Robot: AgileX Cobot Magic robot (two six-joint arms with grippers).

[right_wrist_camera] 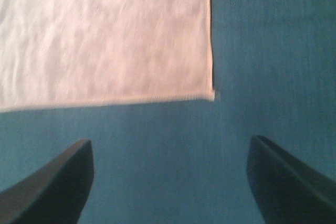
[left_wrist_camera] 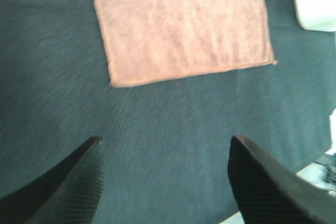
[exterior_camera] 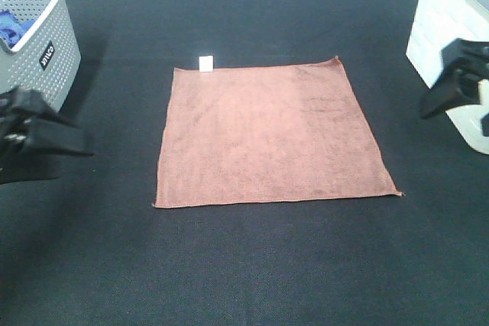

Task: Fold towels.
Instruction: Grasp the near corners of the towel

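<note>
The reddish-brown towel (exterior_camera: 271,135) lies flat and unfolded on the dark table, with a small white tag (exterior_camera: 205,62) at its far left corner. My left gripper (exterior_camera: 53,135) is open and empty, off the towel's left side; the left wrist view shows the towel (left_wrist_camera: 184,24) ahead of its fingers (left_wrist_camera: 79,182). My right gripper (exterior_camera: 451,85) is open and empty, off the towel's right side; the right wrist view shows the towel (right_wrist_camera: 105,35) ahead of its fingers (right_wrist_camera: 283,182).
A grey perforated basket (exterior_camera: 46,43) with a blue cloth (exterior_camera: 11,24) inside stands at the far left. A white container (exterior_camera: 443,28) stands at the far right. Dark table surface (exterior_camera: 252,265) surrounds the towel.
</note>
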